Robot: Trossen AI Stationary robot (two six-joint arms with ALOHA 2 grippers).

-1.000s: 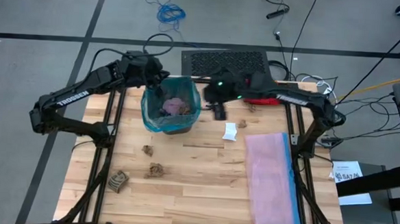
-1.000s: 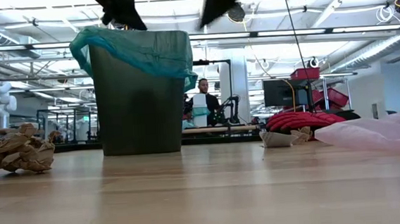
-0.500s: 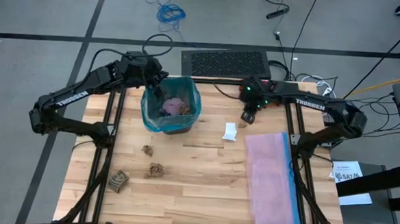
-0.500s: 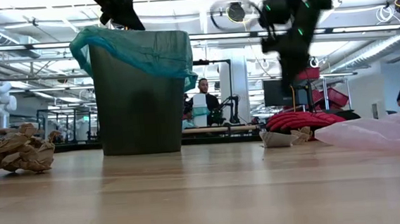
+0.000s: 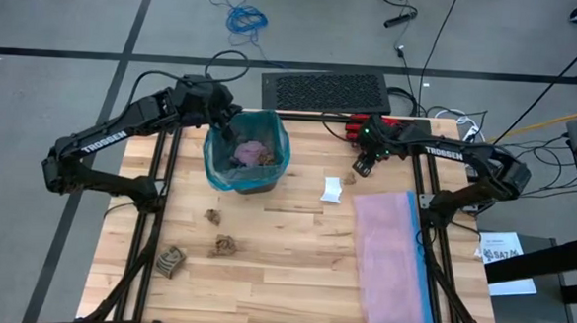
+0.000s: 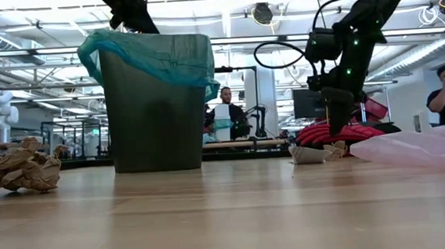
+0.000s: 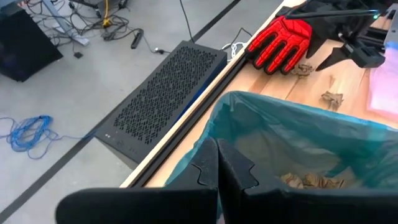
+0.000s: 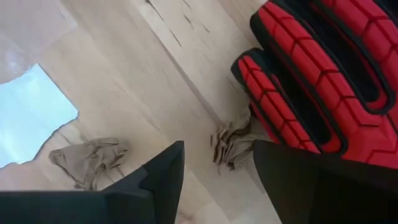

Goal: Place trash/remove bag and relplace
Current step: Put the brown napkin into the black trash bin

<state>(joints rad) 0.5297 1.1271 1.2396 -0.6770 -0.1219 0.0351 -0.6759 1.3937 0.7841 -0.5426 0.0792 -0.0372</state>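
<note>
The bin [image 5: 246,159], lined with the teal bag [image 5: 214,168], is standing upper left of centre in the high view, purple and brown trash [image 5: 252,154] lying inside. In the low view the bag [image 6: 155,55] is folding over the bin's rim. Three brown wads are lying loose lower left: one [image 5: 212,216] below the bin, one [image 5: 226,245] lower, one [image 5: 169,261] near the bottom. A white scrap [image 5: 333,190] is lying right of centre, a small brown scrap [image 5: 350,180] just beside it.

The left gripper [image 5: 227,129] is sitting at the bin's upper-left rim, fingers [image 7: 217,168] pressed together on the bag's edge, arm reaching in from the left.

The right gripper [image 5: 364,168] is pointing down at the upper right, close to the red glove [image 8: 317,68], its fingers [image 8: 163,165] standing apart with a brown wad [image 8: 233,142] between them, touching the glove. Nothing is clamped in it.

Versus a second ago: the right arm is pulling back from beside the bin toward the glove; in the low view it is now dropping low over the table [image 6: 229,218]. Left arm, bin and loose wads are staying unchanged. The pink bag [image 5: 392,256] is lying flat at the right.
</note>
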